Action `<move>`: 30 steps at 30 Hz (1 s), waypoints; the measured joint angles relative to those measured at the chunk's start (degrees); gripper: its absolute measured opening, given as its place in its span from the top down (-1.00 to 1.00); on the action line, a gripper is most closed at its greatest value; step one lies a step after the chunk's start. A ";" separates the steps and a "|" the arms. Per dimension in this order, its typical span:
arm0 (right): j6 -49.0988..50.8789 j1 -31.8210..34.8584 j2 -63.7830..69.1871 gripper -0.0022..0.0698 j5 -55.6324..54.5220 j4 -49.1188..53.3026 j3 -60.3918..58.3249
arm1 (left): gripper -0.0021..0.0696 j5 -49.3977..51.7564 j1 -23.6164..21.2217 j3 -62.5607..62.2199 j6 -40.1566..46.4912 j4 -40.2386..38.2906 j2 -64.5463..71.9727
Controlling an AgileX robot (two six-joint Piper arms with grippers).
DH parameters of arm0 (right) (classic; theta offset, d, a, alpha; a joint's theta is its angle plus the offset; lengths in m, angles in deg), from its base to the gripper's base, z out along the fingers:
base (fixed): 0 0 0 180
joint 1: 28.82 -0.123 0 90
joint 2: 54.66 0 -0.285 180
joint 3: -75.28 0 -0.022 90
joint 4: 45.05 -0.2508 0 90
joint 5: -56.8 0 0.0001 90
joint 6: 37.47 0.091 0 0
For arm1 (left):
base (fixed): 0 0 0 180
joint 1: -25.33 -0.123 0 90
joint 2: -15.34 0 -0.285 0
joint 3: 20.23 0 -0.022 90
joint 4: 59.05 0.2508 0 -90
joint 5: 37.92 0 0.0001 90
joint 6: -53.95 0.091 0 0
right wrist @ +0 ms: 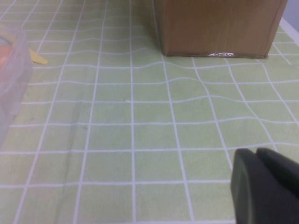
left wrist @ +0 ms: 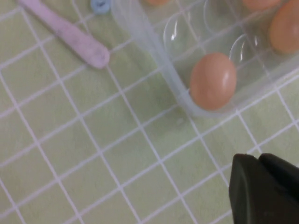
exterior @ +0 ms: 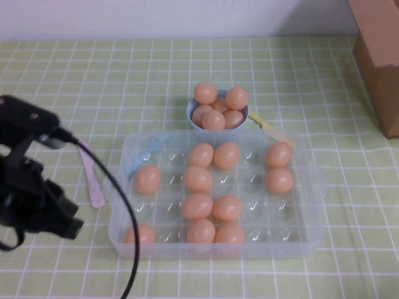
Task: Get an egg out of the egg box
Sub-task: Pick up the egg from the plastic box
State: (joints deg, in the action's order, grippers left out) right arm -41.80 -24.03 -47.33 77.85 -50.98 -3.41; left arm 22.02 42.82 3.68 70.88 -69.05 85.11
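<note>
An egg (exterior: 141, 235) sits in the near-left corner cell of the clear egg box (exterior: 310, 187) on the desk (exterior: 75, 75). It lies just right of the left hand (exterior: 59, 215), which hovers beside that corner, its grip empty. The right hand (right wrist: 261, 186) is far off, near a cardboard box (right wrist: 215, 25), grip also empty.

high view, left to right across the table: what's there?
Left gripper → pink spoon → egg box (bowl of eggs just behind it) → cardboard box at the far right edge. Right gripper isn't in this view; only its wrist camera shows it, over bare cloth.
</note>
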 joint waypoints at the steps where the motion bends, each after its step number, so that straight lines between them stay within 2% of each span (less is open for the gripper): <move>1: 0.00 0.00 0.00 0.99 0.00 0.00 0.00 | 0.95 0.00 1.86 -2.34 -0.13 1.09 2.47; 5: 0.00 0.00 0.00 0.99 0.00 0.00 0.00 | 0.95 0.00 7.47 -12.27 -1.61 3.13 12.39; 10: 0.00 0.00 0.00 0.99 0.00 0.00 0.00 | 0.95 2.13 12.31 -22.65 -1.85 4.67 24.89; 12: 0.00 0.00 0.00 0.99 0.00 0.00 0.00 | 0.87 3.97 14.35 -26.51 -1.85 6.00 29.91; 15: 0.00 0.00 0.00 0.99 0.00 0.00 0.00 | 0.57 6.67 16.25 -30.80 -1.85 8.20 35.27; 17: 0.00 0.00 0.00 0.99 0.00 0.00 0.00 | 0.12 7.88 17.14 -33.38 -1.85 9.12 38.35; 20: 0.00 0.00 0.00 0.99 0.00 0.00 0.00 | -0.35 8.08 17.35 -34.73 -1.85 10.00 40.67; 23: 0.00 0.00 0.00 0.99 0.00 0.00 0.00 | -0.53 8.08 17.35 -35.02 -1.85 11.38 42.22; 30: 0.00 0.00 0.00 0.99 0.04 0.00 0.00 | -0.61 7.18 17.15 -35.11 -1.85 13.18 44.72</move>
State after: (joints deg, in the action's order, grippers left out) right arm -41.80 -24.03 -47.33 77.89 -50.98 -3.41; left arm 29.19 59.97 -31.44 69.03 -55.87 129.83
